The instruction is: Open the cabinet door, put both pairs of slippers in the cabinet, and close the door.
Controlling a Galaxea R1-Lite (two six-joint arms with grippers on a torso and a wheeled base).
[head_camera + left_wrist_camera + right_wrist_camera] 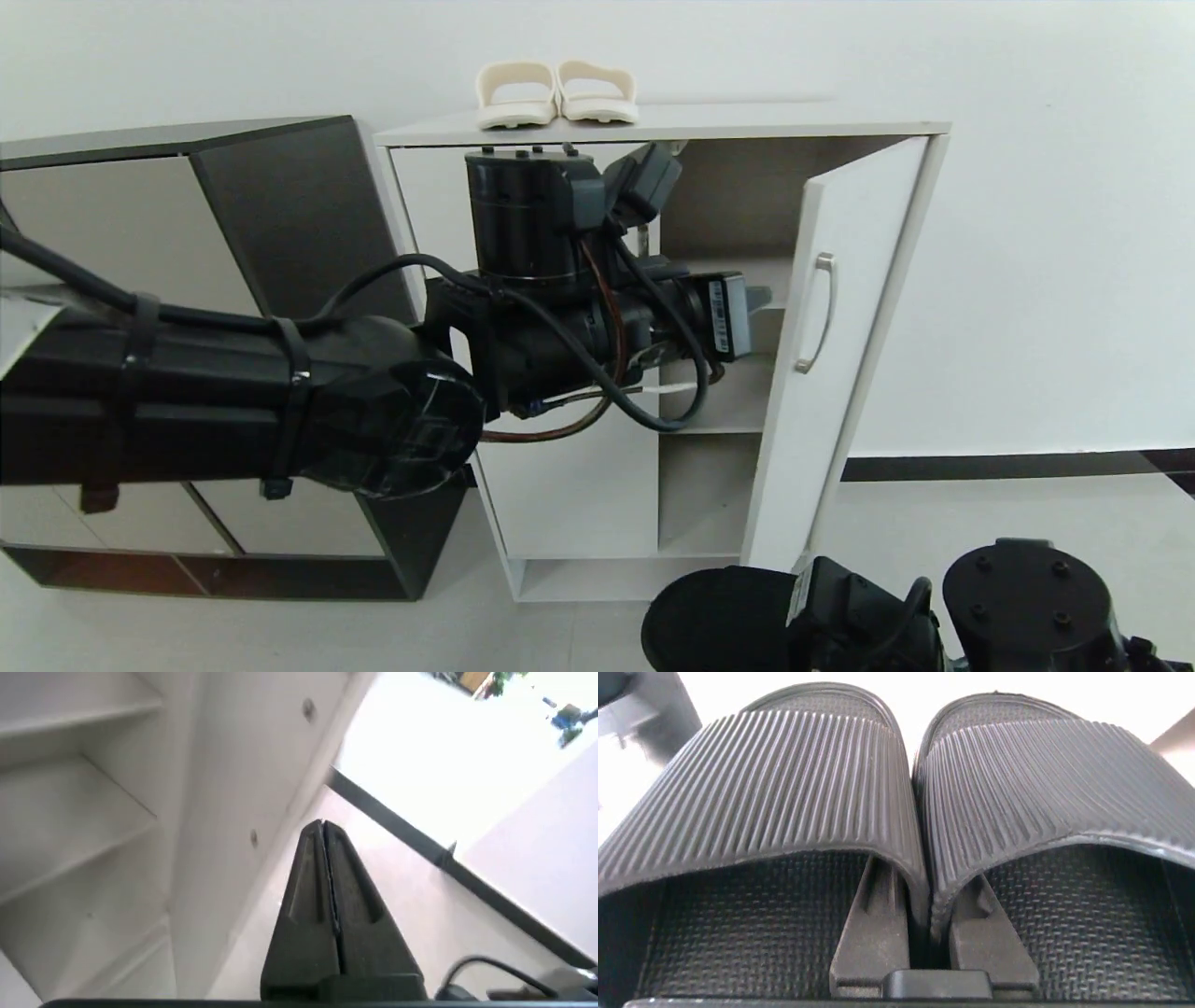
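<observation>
The black slippers [822, 793] are being held by the right gripper [926, 917]. Its two fingers [870, 929] are being pushed in under the ribbed straps, and the adjoining strap walls of the pair are being pinched between them. The fingertips are being hidden by those straps. In the head view this arm is being cut off by the lower edge, and the dark rounded shape beside it cannot be identified with certainty.

The left gripper [323, 831] is being kept fully closed on nothing, finger pressed against finger, just in front of the open half of the white cabinet [747, 121], with its shelves [75, 803] close by. From the head camera these fingers are being shown sticking out to the right past the arm's own wrist, and most of the upper compartment is being shown as well.

The door [840, 355] is being shown only partly open on the robot's right, its handle [820, 313] facing outward. The cream slippers [557, 93] are being carried side by side on the cabinet top, towards its left end. A dark cabinet [289, 215] just beside the white one is being partly blocked by the left arm.
</observation>
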